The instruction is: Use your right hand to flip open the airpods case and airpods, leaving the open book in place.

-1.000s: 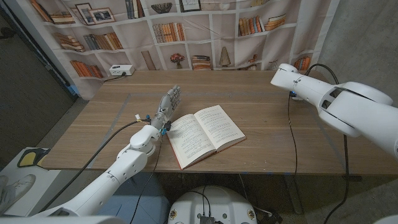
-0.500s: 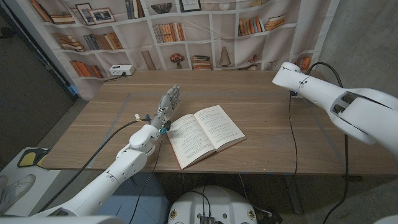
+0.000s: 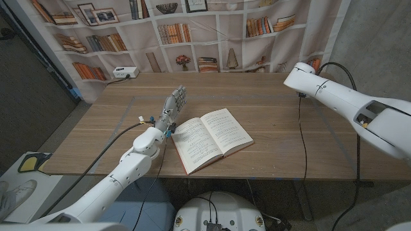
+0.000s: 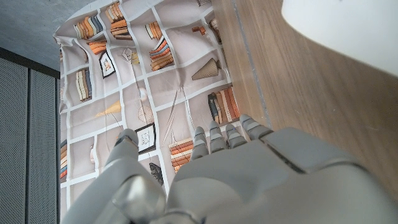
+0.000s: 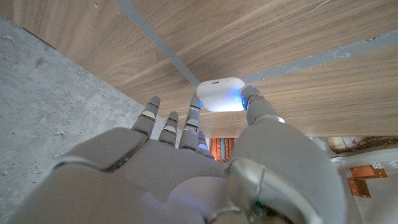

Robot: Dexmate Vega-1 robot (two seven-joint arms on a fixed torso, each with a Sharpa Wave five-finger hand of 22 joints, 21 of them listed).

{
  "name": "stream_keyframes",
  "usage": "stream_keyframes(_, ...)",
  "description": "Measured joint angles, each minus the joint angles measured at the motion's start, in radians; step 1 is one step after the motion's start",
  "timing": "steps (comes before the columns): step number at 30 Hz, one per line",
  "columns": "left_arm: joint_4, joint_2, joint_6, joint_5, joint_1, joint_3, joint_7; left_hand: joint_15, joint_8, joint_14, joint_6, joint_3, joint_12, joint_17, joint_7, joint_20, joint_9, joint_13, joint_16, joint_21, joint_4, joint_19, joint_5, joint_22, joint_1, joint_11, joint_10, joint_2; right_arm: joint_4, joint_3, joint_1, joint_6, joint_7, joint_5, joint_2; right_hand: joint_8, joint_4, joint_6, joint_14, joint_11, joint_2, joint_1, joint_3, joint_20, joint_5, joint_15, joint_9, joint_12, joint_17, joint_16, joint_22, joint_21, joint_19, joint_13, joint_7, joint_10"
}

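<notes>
White airpods case [image 5: 220,95], lid closed, held in my right hand above the wooden table [image 5: 298,37].

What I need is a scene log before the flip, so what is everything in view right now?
wooden table: one, brown, fills the middle of the head view
open book: one, white pages with a reddish cover edge, near the table's front middle
airpods case: one, white, closed, over the table at its far right
socket box: one, white, far left corner of the table
bookshelf backdrop: one, printed cloth, behind the table
black cables: two, one along each arm
left robot hand: one, grey, above the table just left of the book, holding nothing
right robot hand: one, grey, pinches the airpods case between thumb and a finger
</notes>
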Motion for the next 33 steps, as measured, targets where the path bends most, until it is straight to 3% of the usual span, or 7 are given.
stream_keyframes(16, 0.034, -0.013, 0.0, 0.0, -0.037, 0.012, -0.021, 0.0, 0.0, 0.0, 0.004, -0.001, 0.0, 0.0, -0.004, 0.0, 0.0, 0.0, 0.0, 0.0, 0.001, 0.0, 0.0, 0.0, 0.0, 0.0, 0.0, 0.0, -0.248, 0.103, -0.103, -0.01, -0.076, 0.06, -0.09, -0.004, 0.003, 0.005, 0.006, 0.01, -0.005, 0.005, -0.003, 0.004, 0.007, -0.006, 0.0, 0.015, 0.0, 0.0, 0.0, -0.004, 0.004, 0.001, 0.005, 0.012)
stream_keyframes(17, 0.035, -0.014, 0.0, 0.0, -0.039, 0.012, -0.021, 0.0, 0.0, 0.0, 0.004, -0.001, 0.0, 0.0, -0.004, 0.0, 0.0, 0.0, 0.0, 0.0, 0.001, 0.0, 0.0, 0.0, 0.0, 0.0, 0.0, 0.0, -0.292, 0.12, -0.122, -0.01, -0.082, 0.065, -0.105, -0.004, 0.003, 0.005, 0.006, 0.01, -0.005, 0.005, -0.003, 0.004, 0.007, -0.006, 0.0, 0.015, 0.0, 0.0, 0.0, -0.004, 0.004, 0.002, 0.005, 0.012)
stream_keyframes(20, 0.039, -0.016, 0.001, 0.0, -0.044, 0.014, -0.024, 0.0, 0.0, 0.0, 0.004, -0.001, 0.0, 0.0, -0.004, 0.0, 0.0, 0.0, 0.0, 0.0, 0.001, 0.0, 0.0, 0.0, 0.0, 0.0, 0.0, 0.0, -0.301, 0.123, -0.125, -0.007, -0.093, 0.074, -0.107, -0.004, 0.003, 0.006, 0.006, 0.01, -0.005, 0.005, -0.003, 0.004, 0.007, -0.006, 0.0, 0.015, 0.0, 0.0, 0.0, -0.004, 0.004, 0.003, 0.005, 0.012)
stream_keyframes(21, 0.041, -0.017, 0.003, 0.001, -0.047, 0.015, -0.025, 0.0, 0.0, 0.0, 0.004, -0.001, 0.0, 0.0, -0.004, 0.0, 0.0, 0.0, 0.0, 0.0, 0.001, 0.0, 0.0, 0.0, 0.0, 0.0, 0.0, 0.0, -0.348, 0.144, -0.147, -0.005, -0.097, 0.078, -0.124, -0.004, 0.003, 0.009, 0.006, 0.01, -0.005, 0.005, -0.003, 0.004, 0.007, -0.006, 0.0, 0.015, 0.0, 0.0, 0.0, -0.004, 0.004, 0.004, 0.001, 0.012)
stream_keyframes(28, 0.043, -0.02, 0.007, 0.003, -0.051, 0.018, -0.026, 0.0, 0.0, 0.0, 0.004, -0.001, 0.0, 0.0, -0.004, 0.0, 0.0, 0.0, 0.0, 0.0, 0.001, 0.0, 0.0, 0.0, 0.0, 0.0, 0.0, 0.0, -0.348, 0.144, -0.147, 0.008, -0.121, 0.106, -0.124, -0.004, 0.007, 0.011, 0.015, 0.01, -0.005, 0.005, -0.007, 0.0, 0.007, -0.007, 0.0, 0.015, 0.0, 0.0, 0.0, -0.004, 0.007, 0.004, 0.0, 0.012)
stream_keyframes(29, 0.043, -0.02, 0.007, 0.003, -0.051, 0.018, -0.026, 0.0, 0.0, 0.0, 0.005, -0.001, 0.0, 0.0, -0.002, 0.0, 0.0, 0.0, 0.0, 0.0, 0.001, 0.0, 0.0, 0.0, 0.0, 0.0, 0.0, 0.0, -0.458, 0.198, -0.198, 0.009, -0.122, 0.107, -0.157, -0.004, 0.007, 0.011, 0.015, 0.01, -0.006, 0.005, -0.007, 0.0, 0.007, -0.007, 0.0, 0.015, 0.0, 0.0, 0.0, -0.004, 0.007, 0.004, 0.0, 0.012)
stream_keyframes(33, 0.043, -0.02, 0.008, 0.005, -0.051, 0.018, -0.023, 0.0, 0.0, 0.0, 0.011, -0.001, 0.0, 0.0, 0.0, 0.0, 0.0, 0.0, 0.0, 0.0, 0.001, 0.0, 0.0, 0.0, 0.0, 0.0, 0.0, 0.0, -0.521, 0.229, -0.226, 0.011, -0.125, 0.11, -0.174, -0.004, 0.007, 0.014, 0.015, 0.014, -0.006, 0.005, -0.007, 0.0, 0.007, -0.007, 0.0, 0.022, 0.0, 0.0, 0.0, -0.004, 0.007, 0.004, 0.004, 0.016)
